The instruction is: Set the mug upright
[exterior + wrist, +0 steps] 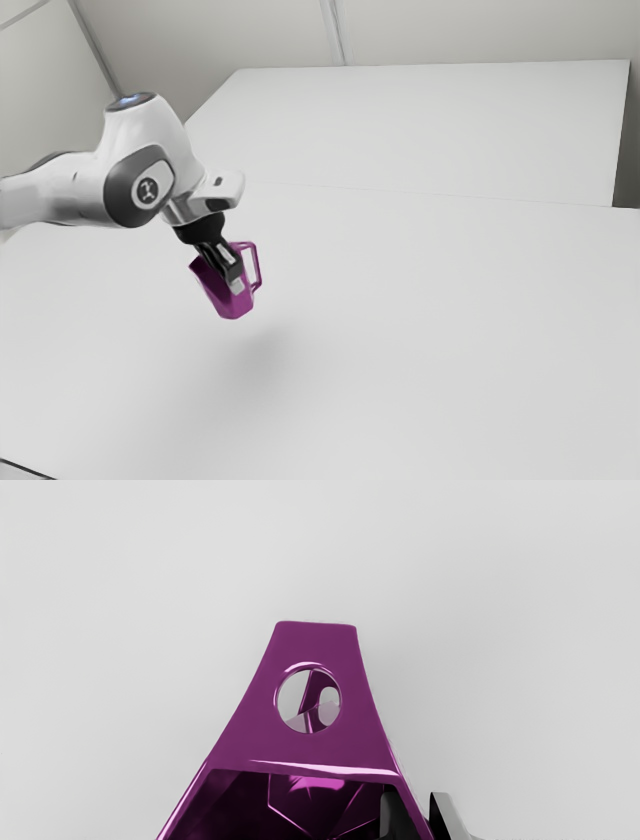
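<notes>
In the exterior view, the gripper (234, 283) points down and toward the exterior view's right, shut on the side wall of the purple mug (234, 306). The mug hangs in the air, tilted, its opening toward the hand and its base lowest; the handle is on the exterior view's right side. In the wrist view, the gripper (425, 812) has one finger inside the mug (300, 750) and the other outside, with the wall between them. The handle's top with its round hole faces the camera, and part of the dark interior shows.
A wide white table (450, 320) spreads below the mug, with a soft shadow on it under the hand. Behind it lies another white surface (420, 130). A dark cable (27, 470) runs at the exterior view's lower left corner.
</notes>
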